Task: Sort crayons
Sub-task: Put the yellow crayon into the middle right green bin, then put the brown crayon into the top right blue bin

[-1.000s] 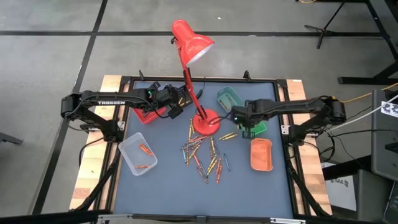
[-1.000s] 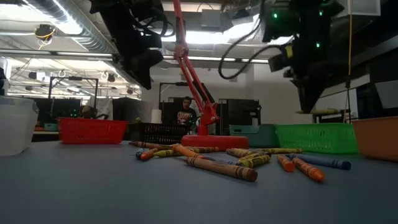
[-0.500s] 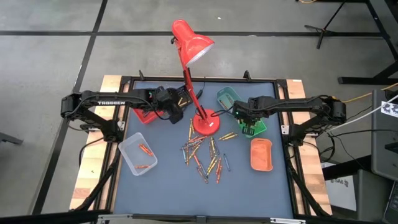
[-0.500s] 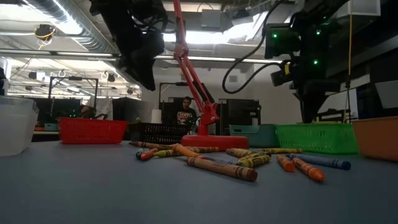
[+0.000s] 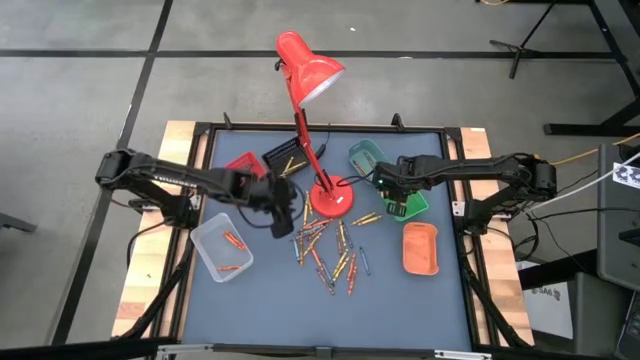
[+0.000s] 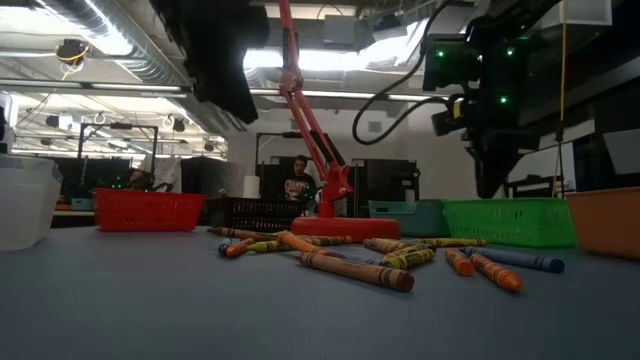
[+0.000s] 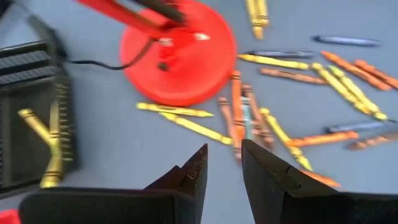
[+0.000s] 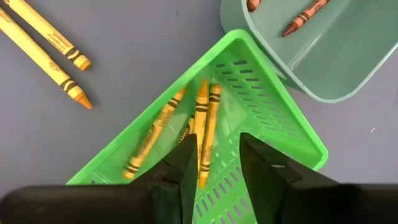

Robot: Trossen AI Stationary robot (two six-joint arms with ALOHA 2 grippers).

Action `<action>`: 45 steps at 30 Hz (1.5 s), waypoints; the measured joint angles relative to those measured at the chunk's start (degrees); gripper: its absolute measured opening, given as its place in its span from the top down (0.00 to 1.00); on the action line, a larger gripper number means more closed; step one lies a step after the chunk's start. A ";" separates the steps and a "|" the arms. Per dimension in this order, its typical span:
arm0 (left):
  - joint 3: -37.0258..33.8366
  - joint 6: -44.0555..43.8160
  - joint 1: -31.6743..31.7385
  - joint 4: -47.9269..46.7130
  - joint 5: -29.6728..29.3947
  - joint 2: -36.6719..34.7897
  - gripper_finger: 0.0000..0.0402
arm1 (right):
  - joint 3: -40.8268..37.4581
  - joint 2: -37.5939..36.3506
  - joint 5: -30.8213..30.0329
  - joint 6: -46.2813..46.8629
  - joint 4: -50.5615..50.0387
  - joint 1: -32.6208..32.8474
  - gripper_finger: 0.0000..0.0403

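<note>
Loose crayons (image 5: pixel 330 250) lie in a heap on the blue-grey mat, near the red lamp's base (image 5: pixel 331 197); they are orange, yellow, red and a few darker ones, and also show in the low view (image 6: pixel 350 265). My left gripper (image 5: pixel 287 218) hangs open above the heap's left edge; in its wrist view the gripper (image 7: pixel 224 168) has nothing between the fingers. My right gripper (image 5: pixel 398 197) stands open over the green tray (image 5: pixel 412 203). In the right wrist view the gripper (image 8: pixel 217 158) is above several yellow-orange crayons (image 8: pixel 202 118) lying on that tray's floor.
A teal tray (image 5: pixel 366 156) with brown crayons stands behind the green one, an orange tray (image 5: pixel 420 248) at the right. A clear tub (image 5: pixel 222 248) with orange crayons sits near left; a red tray (image 5: pixel 238 165) and a black tray (image 5: pixel 283 156) far left. The lamp's arm rises mid-table.
My left gripper has swung from above the red and black trays toward the table's near edge and the lamp's base, ending over the crayon heap. My right gripper has sunk a little over the green tray.
</note>
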State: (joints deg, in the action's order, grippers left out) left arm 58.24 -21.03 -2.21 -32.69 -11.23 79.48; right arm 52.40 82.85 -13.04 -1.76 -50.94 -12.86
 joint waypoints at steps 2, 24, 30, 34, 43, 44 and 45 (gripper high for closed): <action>0.02 -1.75 -2.62 0.55 -0.84 0.33 0.79 | 0.00 0.00 0.00 0.00 0.16 0.00 0.70; 0.01 -6.02 -11.74 8.02 -4.58 20.67 0.79 | 0.00 0.02 0.59 0.00 0.31 0.09 0.70; 0.02 -6.01 -11.13 7.90 -4.58 23.05 0.79 | 0.00 0.02 0.60 0.00 0.31 0.09 0.70; 0.00 -5.99 -11.15 7.80 -4.48 23.54 0.79 | 0.00 0.02 0.61 0.00 0.29 0.09 0.70; 0.02 -5.99 -11.15 7.85 -5.61 23.61 0.83 | 0.02 0.02 0.61 0.00 0.31 0.09 0.70; 0.02 -5.99 -11.15 7.85 -5.59 23.61 0.84 | 0.01 0.02 0.61 0.00 0.29 0.09 0.70; 0.02 -5.99 -11.13 7.87 -5.61 23.61 0.86 | 0.02 0.02 0.61 0.00 0.29 0.09 0.70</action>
State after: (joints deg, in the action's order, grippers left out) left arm 58.26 -27.03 -13.34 -24.82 -16.84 103.09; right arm 52.42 82.87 -12.43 -1.76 -50.65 -12.78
